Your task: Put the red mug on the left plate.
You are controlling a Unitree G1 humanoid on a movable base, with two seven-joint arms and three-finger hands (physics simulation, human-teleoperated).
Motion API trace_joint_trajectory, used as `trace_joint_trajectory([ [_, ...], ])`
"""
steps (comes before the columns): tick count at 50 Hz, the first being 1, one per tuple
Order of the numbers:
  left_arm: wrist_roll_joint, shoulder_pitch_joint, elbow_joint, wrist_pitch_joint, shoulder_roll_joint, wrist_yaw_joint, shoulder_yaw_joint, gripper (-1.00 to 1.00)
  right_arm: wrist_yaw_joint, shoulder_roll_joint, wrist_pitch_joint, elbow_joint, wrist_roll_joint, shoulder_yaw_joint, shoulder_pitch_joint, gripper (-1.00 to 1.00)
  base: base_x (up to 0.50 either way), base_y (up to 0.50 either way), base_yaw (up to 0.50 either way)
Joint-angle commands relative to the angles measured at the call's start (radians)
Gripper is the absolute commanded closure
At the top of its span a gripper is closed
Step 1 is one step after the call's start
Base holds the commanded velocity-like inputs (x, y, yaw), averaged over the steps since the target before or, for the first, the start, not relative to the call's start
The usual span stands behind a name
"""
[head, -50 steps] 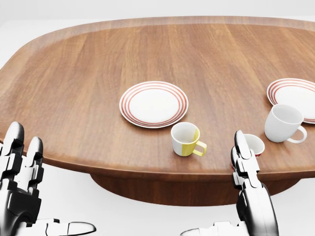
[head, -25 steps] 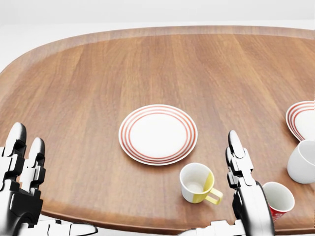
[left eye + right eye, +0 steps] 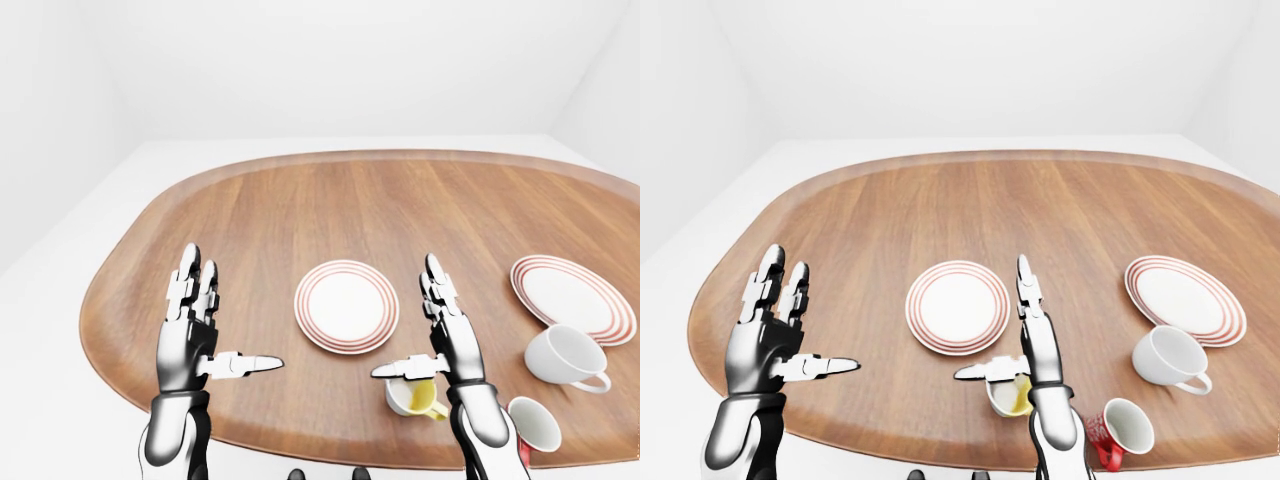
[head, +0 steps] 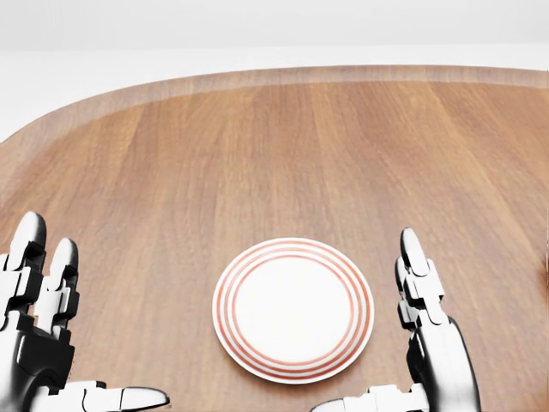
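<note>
Two spread, empty hands; yellow mug [image 3: 1008,395] sits between red mug [image 3: 1118,430] and left plate [image 3: 957,307]

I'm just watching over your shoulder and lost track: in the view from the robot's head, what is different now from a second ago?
The whole head view shifted, so the camera moved, not the dishes: the left plate slid down the picture and the mugs dropped out of it. The red mug still lies on the table, ungrasped. Left hand and right hand stay raised, open, holding nothing.
</note>
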Motion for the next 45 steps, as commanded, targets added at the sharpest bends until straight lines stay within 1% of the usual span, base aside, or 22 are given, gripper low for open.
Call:
trace_joint_trajectory([
  [1,-0.001,-0.002,0.000,0.002,0.000,-0.002,0.003,-1.00,-0.007,0.001,0.014,-0.006,-0.009,-0.001,0.000,-1.00,0.50,0.25,0.00],
  [5,0.003,0.001,0.000,0.001,-0.002,-0.001,-0.002,-1.00,-0.007,0.001,0.023,-0.003,-0.012,-0.004,-0.006,-1.00,0.50,0.28,0.00],
  [8,0.002,0.005,-0.004,-0.001,-0.003,0.000,-0.004,-1.00,-0.007,0.001,0.021,-0.009,-0.013,-0.001,-0.002,-1.00,0.51,0.29,0.00],
  [11,0.001,0.009,-0.006,-0.002,-0.003,0.001,-0.005,-1.00,-0.002,0.000,0.008,-0.004,-0.004,-0.003,-0.001,-1.00,0.51,0.27,0.00],
  [13,0.003,0.011,-0.007,-0.004,-0.003,0.002,-0.007,-1.00,0.007,0.000,-0.014,0.003,0.008,-0.002,-0.002,-1.00,0.51,0.15,0.00],
  [14,0.002,0.012,-0.008,-0.004,-0.003,0.002,-0.008,-1.00,0.011,-0.001,-0.019,0.003,0.012,-0.002,-0.001,-1.00,0.50,0.00,0.00],
  [17,0.001,0.013,-0.008,-0.004,-0.003,0.003,-0.008,-1.00,0.014,0.000,-0.022,0.003,0.018,-0.003,0.000,-1.00,0.50,-0.05,0.00],
  [21,0.010,0.015,-0.007,-0.007,-0.004,0.006,-0.018,-1.00,0.022,0.000,-0.035,0.000,0.032,-0.007,0.009,-1.00,0.50,-0.06,0.00],
  [23,0.010,0.016,-0.007,-0.007,-0.003,0.007,-0.019,-1.00,0.023,0.001,-0.036,0.000,0.034,-0.008,0.010,-1.00,0.50,-0.06,0.00],
  [27,0.004,0.013,-0.004,-0.005,-0.001,0.006,-0.014,-1.00,0.016,0.000,-0.018,0.006,0.013,-0.001,-0.001,-1.00,0.50,-0.06,0.00],
  [31,0.005,0.012,-0.004,-0.004,-0.001,0.007,-0.014,-1.00,0.015,0.000,-0.013,0.010,0.012,-0.001,-0.006,-1.00,0.50,-0.06,0.00],
  [34,0.007,0.008,0.000,0.001,0.000,0.010,-0.013,-1.00,0.015,0.000,-0.018,0.009,0.016,-0.005,-0.002,-1.00,0.50,-0.06,0.00],
  [37,0.006,0.010,-0.003,0.000,0.000,0.008,-0.012,-1.00,0.013,0.001,-0.022,0.012,0.016,-0.005,-0.004,-1.00,0.50,-0.06,0.00],
  [39,0.005,0.009,-0.003,0.000,0.000,0.007,-0.011,-1.00,0.003,0.001,-0.034,0.018,0.005,-0.009,-0.007,-1.00,0.50,-0.06,0.00],
  [40,0.006,0.007,-0.001,0.000,0.000,0.007,-0.010,-1.00,0.002,0.001,-0.029,0.022,0.001,-0.011,-0.013,-1.00,0.50,-0.02,0.00],
  [41,0.010,0.000,0.004,0.003,0.000,0.010,-0.012,-1.00,-0.007,0.005,0.007,0.027,-0.002,-0.021,-0.030,-1.00,0.36,0.07,0.00],
  [42,0.013,-0.003,0.008,0.005,0.001,0.012,-0.014,-1.00,-0.017,0.005,0.028,0.026,-0.014,-0.029,-0.039,-1.00,0.00,0.00,0.00],
  [43,0.016,-0.005,0.009,0.005,0.001,0.013,-0.016,-1.00,-0.025,0.008,0.057,0.020,-0.015,-0.042,-0.048,-1.00,0.00,0.00,0.00],
  [44,0.018,-0.006,0.009,0.007,0.002,0.015,-0.018,-1.00,-0.028,0.004,0.098,0.001,-0.034,-0.054,-0.058,-1.00,0.00,0.00,0.00],
  [45,0.015,-0.007,0.007,0.008,0.003,0.013,-0.018,-1.00,-0.055,-0.003,0.098,-0.042,-0.109,-0.059,-0.063,-1.00,0.00,0.00,0.00],
])
